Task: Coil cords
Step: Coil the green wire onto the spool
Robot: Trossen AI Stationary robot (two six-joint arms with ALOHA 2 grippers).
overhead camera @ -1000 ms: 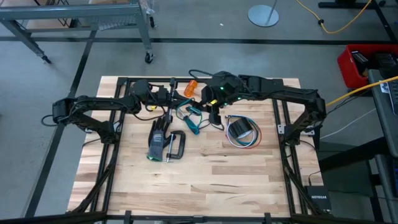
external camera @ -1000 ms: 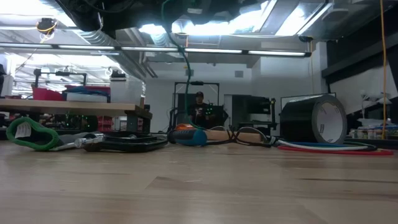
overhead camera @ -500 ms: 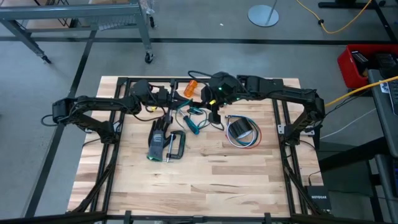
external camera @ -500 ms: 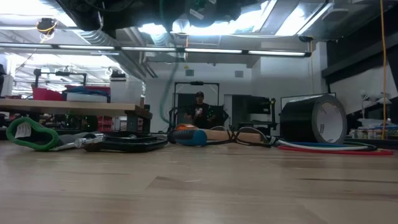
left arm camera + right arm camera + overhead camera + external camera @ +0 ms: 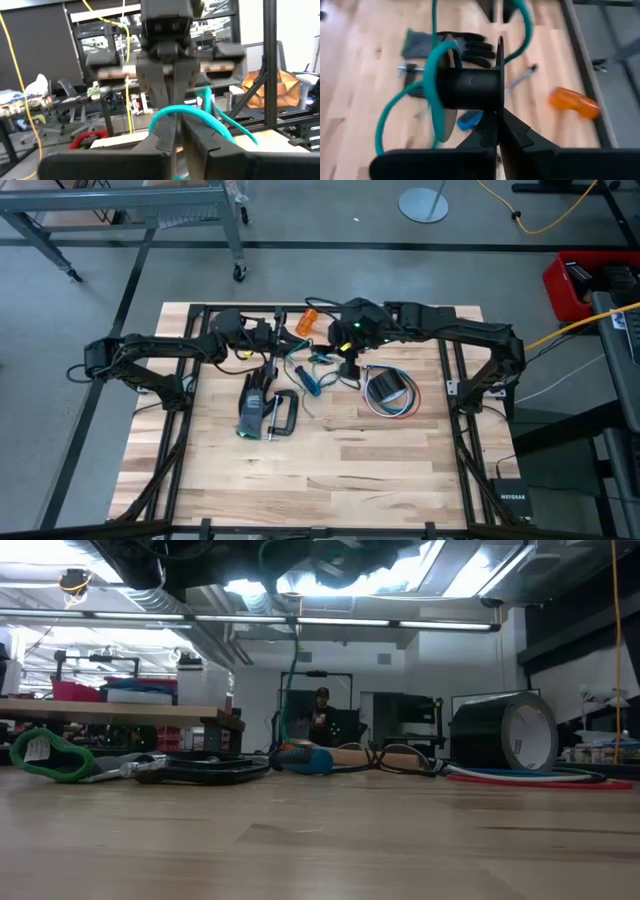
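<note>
A teal-green cord [image 5: 318, 360] hangs between my two grippers above the table's far middle. It loops around a black spool [image 5: 470, 90]. My left gripper [image 5: 276, 348] is shut on the cord [image 5: 200, 110]. My right gripper [image 5: 342, 352] faces it and is shut on the spool. The cord's slack part hangs down in the low view [image 5: 292, 670]. The red, white and blue wires [image 5: 398, 409] lie on the table around a tape roll [image 5: 387, 388]. My left gripper pinches the teal cord [image 5: 167, 116] between its two fingers, which lie about level and point toward the table's right. The cord arcs away from the fingers, clear of the table. My right gripper pinches the rim of one spool flange [image 5: 499, 107] between its two fingers. The spool is held clear of the table, its axis lying across the fingers, with the teal cord [image 5: 434, 75] looped over its core.
A blue-handled screwdriver [image 5: 309, 381], a dark glove [image 5: 254, 401] and a clamp [image 5: 281, 416] lie below the grippers. An orange object [image 5: 312, 320] lies near the far edge. The near half of the wooden table [image 5: 340, 470] is bare.
My right gripper has shifted slightly toward the table's right edge. The teal cord's slack loop has swung between the grippers and changed shape; more of it shows by the screwdriver. My left gripper has stayed where it was, still shut.
</note>
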